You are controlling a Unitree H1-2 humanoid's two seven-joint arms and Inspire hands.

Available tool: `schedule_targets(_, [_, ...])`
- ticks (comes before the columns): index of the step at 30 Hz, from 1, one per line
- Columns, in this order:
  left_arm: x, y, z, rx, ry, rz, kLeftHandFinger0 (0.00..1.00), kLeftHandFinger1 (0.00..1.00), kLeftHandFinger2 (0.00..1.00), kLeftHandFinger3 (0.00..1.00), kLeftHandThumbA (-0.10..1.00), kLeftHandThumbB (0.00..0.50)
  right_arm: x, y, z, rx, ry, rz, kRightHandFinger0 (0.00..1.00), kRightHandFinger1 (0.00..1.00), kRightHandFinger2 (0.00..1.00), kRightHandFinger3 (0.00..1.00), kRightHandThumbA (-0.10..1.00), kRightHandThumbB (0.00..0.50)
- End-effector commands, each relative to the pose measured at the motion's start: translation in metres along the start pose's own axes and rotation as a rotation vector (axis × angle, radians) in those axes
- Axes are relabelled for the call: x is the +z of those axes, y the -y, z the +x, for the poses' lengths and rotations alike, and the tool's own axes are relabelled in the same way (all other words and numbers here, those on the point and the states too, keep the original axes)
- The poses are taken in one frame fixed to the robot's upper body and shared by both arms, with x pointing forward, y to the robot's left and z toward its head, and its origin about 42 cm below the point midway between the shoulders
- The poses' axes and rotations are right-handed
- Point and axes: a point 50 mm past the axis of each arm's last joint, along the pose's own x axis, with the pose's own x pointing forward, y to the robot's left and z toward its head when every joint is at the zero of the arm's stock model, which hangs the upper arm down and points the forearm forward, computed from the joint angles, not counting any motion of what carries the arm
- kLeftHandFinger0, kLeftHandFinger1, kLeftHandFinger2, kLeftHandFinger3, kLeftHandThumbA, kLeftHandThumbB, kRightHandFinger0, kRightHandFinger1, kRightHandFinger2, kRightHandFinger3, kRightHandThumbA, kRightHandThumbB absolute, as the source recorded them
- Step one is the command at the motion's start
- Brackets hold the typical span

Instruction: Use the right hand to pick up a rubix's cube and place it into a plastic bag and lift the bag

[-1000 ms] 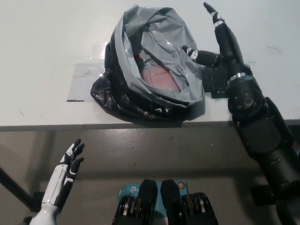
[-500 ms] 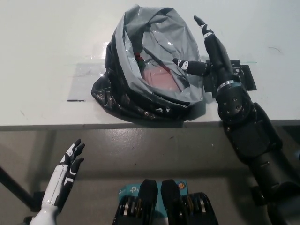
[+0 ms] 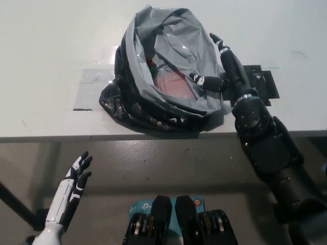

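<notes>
Reaching at the plastic bag (image 3: 168,76), your right robot hand (image 3: 225,69) presses its right side, fingers apart, holding nothing. Reddish cube (image 3: 173,84) lies inside. Next, close on the rim and lift. Left robot hand (image 3: 71,191) idles open below the bench (image 3: 51,61).

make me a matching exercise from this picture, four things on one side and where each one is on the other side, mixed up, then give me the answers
Things:
1. cube
2. right hand
3. left hand
4. clear tape patch

Places:
A. on the table, left of the bag
B. inside the black plastic bag
C. below the table edge, lower left, fingers apart
D. against the bag's right rim

Pairs: 1-B, 2-D, 3-C, 4-A
</notes>
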Motion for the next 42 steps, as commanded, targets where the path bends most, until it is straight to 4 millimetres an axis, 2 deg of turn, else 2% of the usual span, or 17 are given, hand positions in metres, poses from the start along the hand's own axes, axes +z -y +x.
schedule_targets(1, [0.008, -0.004, 0.001, -0.004, 0.064, 0.016, 0.94, 1.0, 1.0, 1.0, 1.0, 0.111, 0.004, 0.004, 0.009, -0.071, -0.018, -0.128, 1.0, 1.0, 1.0, 1.0, 0.73, 0.497])
schedule_targets(9, [0.007, -0.004, -0.001, -0.006, 0.062, 0.008, 0.94, 1.0, 1.0, 1.0, 1.0, 0.111, -0.011, -0.012, 0.006, -0.083, -0.085, -0.195, 1.0, 1.0, 1.0, 1.0, 0.73, 0.493])
schedule_targets(16, [0.008, -0.002, -0.003, -0.007, 0.055, 0.019, 0.95, 1.0, 1.0, 1.0, 1.0, 0.106, -0.012, -0.019, 0.005, -0.116, -0.096, -0.073, 1.0, 1.0, 1.0, 1.0, 0.66, 0.471])
schedule_targets(17, [0.008, -0.002, -0.003, -0.007, 0.056, 0.018, 0.95, 1.0, 1.0, 1.0, 1.0, 0.104, -0.011, -0.018, 0.005, -0.143, -0.094, -0.038, 0.89, 1.0, 1.0, 1.0, 0.61, 0.453])
schedule_targets(18, [0.008, -0.002, -0.003, -0.007, 0.056, 0.018, 0.95, 1.0, 1.0, 1.0, 1.0, 0.104, -0.01, -0.018, 0.005, -0.149, -0.094, -0.032, 0.89, 1.0, 1.0, 1.0, 0.61, 0.453])
schedule_targets(19, [0.008, -0.002, -0.003, -0.007, 0.057, 0.019, 0.95, 1.0, 1.0, 1.0, 1.0, 0.104, -0.007, -0.016, 0.005, -0.168, -0.09, 0.002, 0.64, 0.85, 1.0, 1.0, 0.54, 0.415])
schedule_targets(20, [0.008, -0.004, -0.001, -0.006, 0.058, 0.021, 0.95, 1.0, 1.0, 1.0, 1.0, 0.105, 0.0, -0.013, 0.007, -0.195, -0.086, 0.047, 0.34, 0.46, 0.65, 1.0, 0.48, 0.373])
schedule_targets(21, [0.008, -0.004, -0.001, -0.006, 0.059, 0.021, 0.95, 1.0, 1.0, 1.0, 1.0, 0.105, 0.002, -0.011, 0.007, -0.203, -0.085, 0.06, 0.34, 0.46, 0.65, 1.0, 0.48, 0.373])
schedule_targets(22, [0.008, -0.004, -0.002, -0.006, 0.057, 0.022, 0.95, 1.0, 1.0, 1.0, 1.0, 0.105, 0.003, -0.01, 0.008, -0.209, -0.094, 0.083, 0.19, 0.31, 0.49, 0.84, 0.4, 0.358])
schedule_targets(23, [0.008, -0.003, -0.003, -0.007, 0.055, 0.024, 0.95, 1.0, 1.0, 1.0, 1.0, 0.098, 0.006, -0.007, 0.008, -0.221, -0.117, 0.178, 0.07, 0.19, 0.34, 0.55, 0.29, 0.324])
schedule_targets(24, [0.008, -0.003, -0.004, -0.007, 0.055, 0.024, 0.95, 1.0, 1.0, 1.0, 1.0, 0.096, 0.006, -0.006, 0.008, -0.225, -0.122, 0.202, 0.03, 0.17, 0.34, 0.47, 0.23, 0.314])
schedule_targets(25, [0.008, -0.003, -0.004, -0.008, 0.056, 0.024, 0.95, 1.0, 1.0, 1.0, 1.0, 0.096, 0.007, -0.006, 0.009, -0.226, -0.124, 0.213, 0.03, 0.17, 0.34, 0.47, 0.23, 0.314])
schedule_targets(26, [0.009, -0.003, -0.002, -0.007, 0.06, 0.023, 0.94, 1.0, 1.0, 1.0, 1.0, 0.08, 0.011, 0.0, 0.01, -0.221, -0.112, 0.274, 0.0, 0.15, 0.36, 0.33, 0.08, 0.277])
schedule_targets(27, [0.009, -0.003, -0.002, -0.007, 0.061, 0.022, 0.94, 1.0, 1.0, 1.0, 1.0, 0.079, 0.015, 0.003, 0.01, -0.217, -0.103, 0.32, 0.0, 0.09, 0.36, 0.32, 0.05, 0.273])
schedule_targets(29, [0.009, -0.003, -0.001, -0.007, 0.062, 0.024, 0.95, 1.0, 1.0, 1.0, 1.0, 0.086, 0.02, 0.008, 0.01, -0.212, -0.093, 0.377, 0.0, 0.12, 0.46, 0.42, 0.02, 0.272])
schedule_targets(31, [0.009, -0.003, 0.0, -0.004, 0.062, 0.017, 0.96, 1.0, 1.0, 1.0, 1.0, 0.104, 0.024, 0.011, 0.009, -0.216, -0.079, 0.412, 0.0, 0.23, 0.6, 0.54, -0.01, 0.26])
schedule_targets(42, [0.01, -0.003, 0.001, -0.005, 0.061, 0.013, 0.89, 1.0, 1.0, 1.0, 1.0, 0.097, 0.036, 0.021, 0.004, -0.233, -0.036, 0.472, 0.02, 0.34, 0.66, 0.54, -0.06, 0.244])
